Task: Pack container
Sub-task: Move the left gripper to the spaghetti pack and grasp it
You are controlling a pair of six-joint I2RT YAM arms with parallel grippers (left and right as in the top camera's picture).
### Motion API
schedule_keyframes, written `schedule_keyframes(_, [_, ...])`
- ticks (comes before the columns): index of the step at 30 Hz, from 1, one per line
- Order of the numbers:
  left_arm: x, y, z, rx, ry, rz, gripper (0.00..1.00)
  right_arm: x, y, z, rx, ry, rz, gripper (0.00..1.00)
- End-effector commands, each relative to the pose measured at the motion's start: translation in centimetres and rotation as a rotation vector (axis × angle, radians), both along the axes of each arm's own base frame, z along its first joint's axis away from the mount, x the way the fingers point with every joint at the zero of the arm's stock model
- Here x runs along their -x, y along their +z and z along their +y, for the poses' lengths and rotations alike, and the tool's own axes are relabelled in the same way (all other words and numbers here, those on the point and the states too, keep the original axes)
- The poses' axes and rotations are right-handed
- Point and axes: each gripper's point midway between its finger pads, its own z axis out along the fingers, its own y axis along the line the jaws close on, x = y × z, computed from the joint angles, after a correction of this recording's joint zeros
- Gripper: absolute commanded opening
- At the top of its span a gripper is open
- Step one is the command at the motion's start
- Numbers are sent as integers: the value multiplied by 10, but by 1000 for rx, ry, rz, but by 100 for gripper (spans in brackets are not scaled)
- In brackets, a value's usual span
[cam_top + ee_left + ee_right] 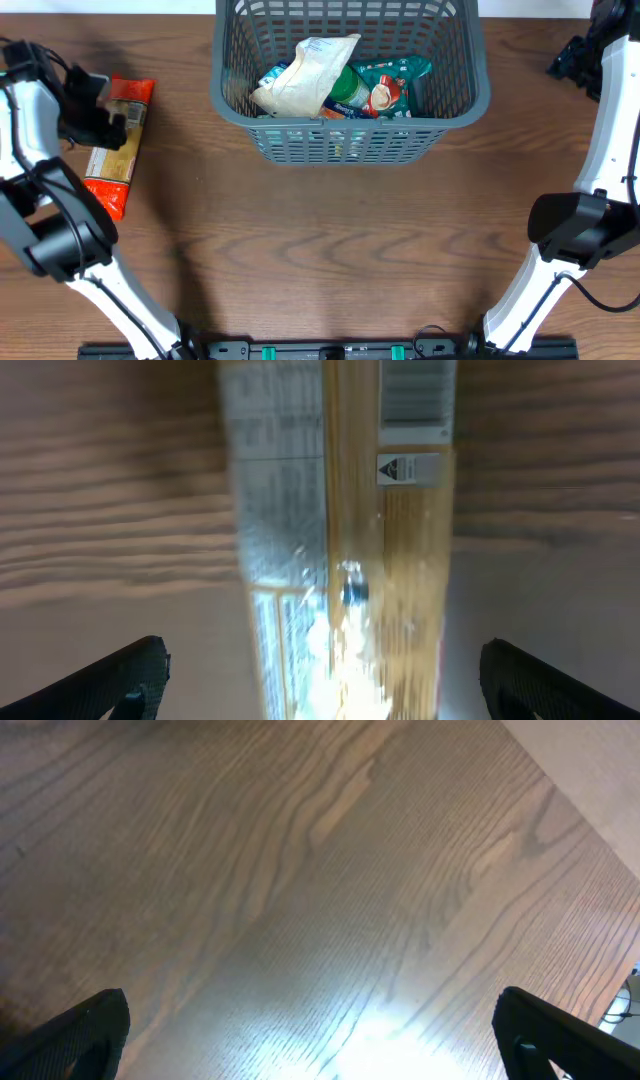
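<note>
While the container (345,140) at the far middle of the worktop (330,240) already holds a white bag (305,75) and green packets (392,85), I judge the packing only part done. A long pasta packet (118,150) lies out on the wood, well to its left. My left tool (322,675) hangs over that packet, jaws spread wide either side, gripping nothing. My right tool (315,1030) is wide open too, empty, over bare wood. Nothing stands between packet and container.
</note>
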Motion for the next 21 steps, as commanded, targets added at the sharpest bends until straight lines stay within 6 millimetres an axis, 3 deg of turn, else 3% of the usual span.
schedule_keyframes(1, [2, -30, -6, 47, 24, 52, 98, 2, 4, 0, 10, -10, -10, 99])
schedule_keyframes(9, [0, -74, -6, 75, 62, 95, 98, 2, 4, 0, 10, -10, -10, 99])
schedule_keyframes(15, [-3, -86, -9, 80, 55, 102, 98, 2, 4, 0, 10, -10, -10, 99])
schedule_keyframes(21, [-7, -96, -33, 162, 24, 95, 98, 2, 4, 0, 10, -10, -10, 99])
